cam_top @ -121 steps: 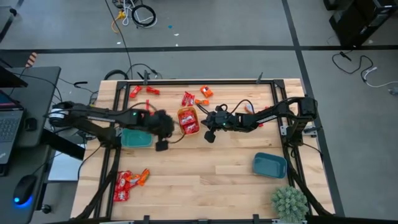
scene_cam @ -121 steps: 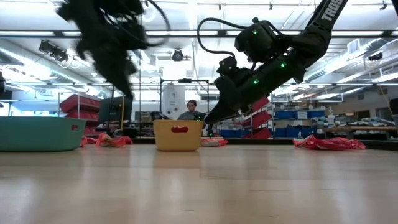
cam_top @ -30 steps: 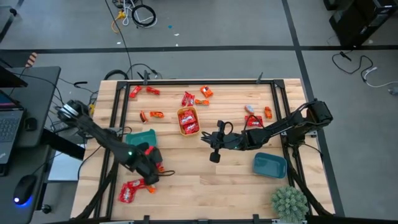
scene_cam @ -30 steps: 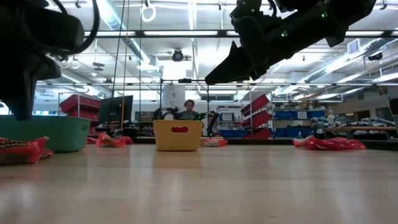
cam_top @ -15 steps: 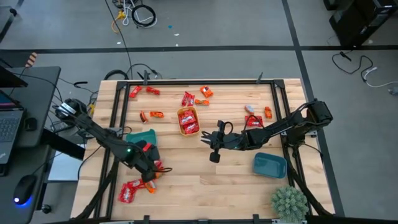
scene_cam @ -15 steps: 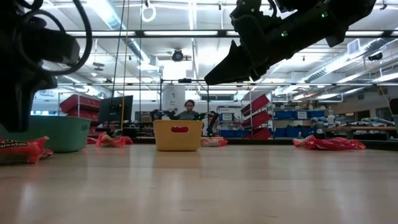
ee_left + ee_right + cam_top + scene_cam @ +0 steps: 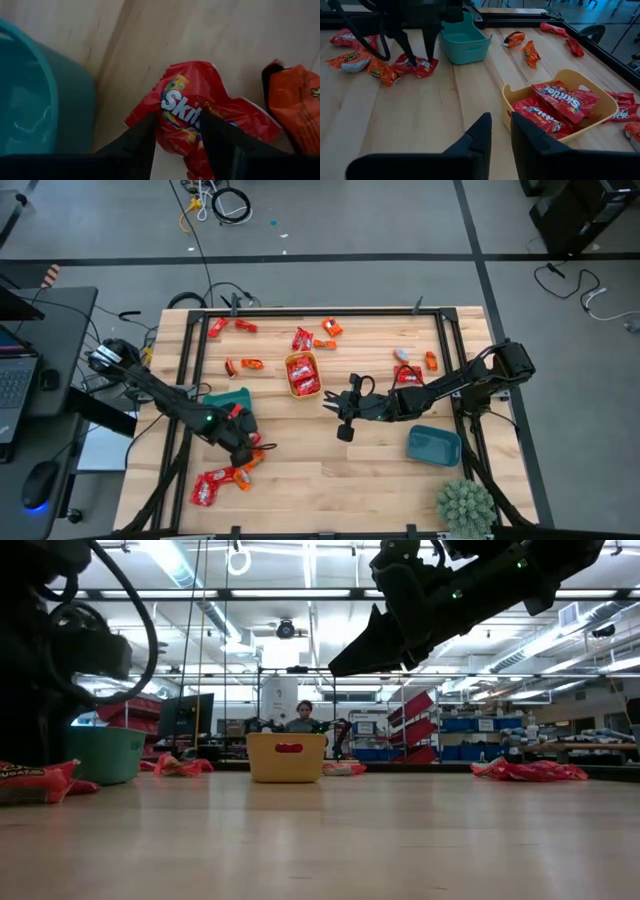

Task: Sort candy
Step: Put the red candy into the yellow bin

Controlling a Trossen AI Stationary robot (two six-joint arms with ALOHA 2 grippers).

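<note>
Here, at the table's (image 7: 330,480) left side, the left gripper (image 7: 247,448) is reaching down beside the teal bowl (image 7: 226,402), with its fingers spread apart and straddling a red candy packet (image 7: 200,120) that is lying flat on the wood. The fingers (image 7: 137,145) are standing on either side of the wrapper, released rather than pinching it, and an orange packet (image 7: 295,100) is lying just beside the red one. Near the front left corner more candy (image 7: 215,483) is sitting in a loose cluster of red and orange wrappers.

Toward the middle, the yellow bowl (image 7: 302,374) is holding several red packets (image 7: 555,102), while a few stray candies (image 7: 315,338) are lying near the far edge of the table and two more (image 7: 243,365) are lying between the teal bowl and that edge.

Right of the yellow bowl, the right gripper (image 7: 340,412) is hovering above the wood with nothing between its fingers; the fingers (image 7: 480,132) are standing slightly parted, with only a narrow gap. Farther right, a couple of candies (image 7: 417,363) are lying close to the right arm, and the blue bowl (image 7: 434,446) is sitting near the front right, next to a small green plant (image 7: 465,505) at the corner.

In the low view a person (image 7: 304,718) is showing in the room behind the yellow bowl.
</note>
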